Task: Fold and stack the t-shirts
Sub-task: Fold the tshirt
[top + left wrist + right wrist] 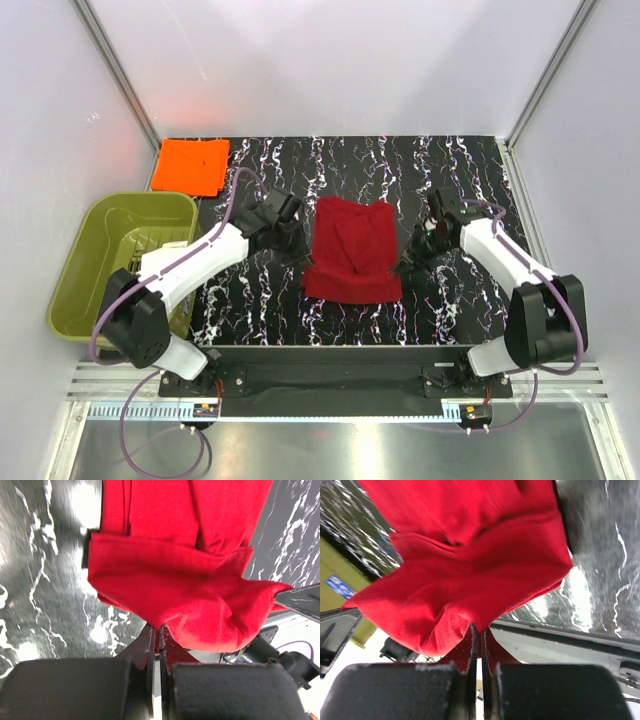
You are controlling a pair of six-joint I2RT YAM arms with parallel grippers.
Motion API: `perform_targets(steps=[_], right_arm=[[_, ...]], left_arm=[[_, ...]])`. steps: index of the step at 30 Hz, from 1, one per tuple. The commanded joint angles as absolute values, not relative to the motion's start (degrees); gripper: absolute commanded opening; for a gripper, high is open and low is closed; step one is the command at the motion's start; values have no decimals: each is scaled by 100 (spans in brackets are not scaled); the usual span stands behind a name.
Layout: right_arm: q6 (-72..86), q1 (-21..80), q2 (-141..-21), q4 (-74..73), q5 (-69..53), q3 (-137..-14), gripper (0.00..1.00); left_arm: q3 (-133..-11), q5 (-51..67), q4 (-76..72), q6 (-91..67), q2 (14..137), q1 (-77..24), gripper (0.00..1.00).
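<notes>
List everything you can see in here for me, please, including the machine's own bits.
red t-shirt: one, dark red, partly folded, middle of the table
orange t-shirt: one, bright orange, folded flat, table's far left corner
tub: one, olive green, left of the table
table: one, black with white marbling, under both shirts
left arm and right arm: two, white and black, based at the near edge
left gripper: one, black, shut on the red t-shirt's left side
right gripper: one, black, shut on its right side
</notes>
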State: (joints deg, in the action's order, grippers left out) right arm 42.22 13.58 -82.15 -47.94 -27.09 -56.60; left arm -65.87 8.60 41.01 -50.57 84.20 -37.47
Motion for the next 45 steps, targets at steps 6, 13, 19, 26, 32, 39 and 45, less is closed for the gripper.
perform_targets(steps=[6,13,19,26,32,39,45], right_arm=[[3753,1020,-8911,-5141,-2970,-7082,0],[3639,861,-9693,-5062,-3252,-7725,0],[3595,721,-10247,-5054,-3392,-8366,0],[3507,528,-10696,-5080,-3516,-8824,0],[3428,361,-11126,-5010,-3656,-9193,0],[3410,264,-11557,-5071,-3797,-9817,0],[3542,237,-11803,-5019,-3893,-10054,2]], left_arm=[[-7531,1221,3929,-4553,8911,-3191,0],[-8191,1907,3806,-4307,9702,-2708,0],[-8832,2056,3718,-4263,10247,-2593,0],[-9438,2162,3683,-4210,10793,-2452,0],[-9685,2232,3516,-4236,11092,-2268,0],[-9800,2276,3287,-4324,11302,-2110,0],[-10010,2382,3006,-4482,11627,-2048,0]])
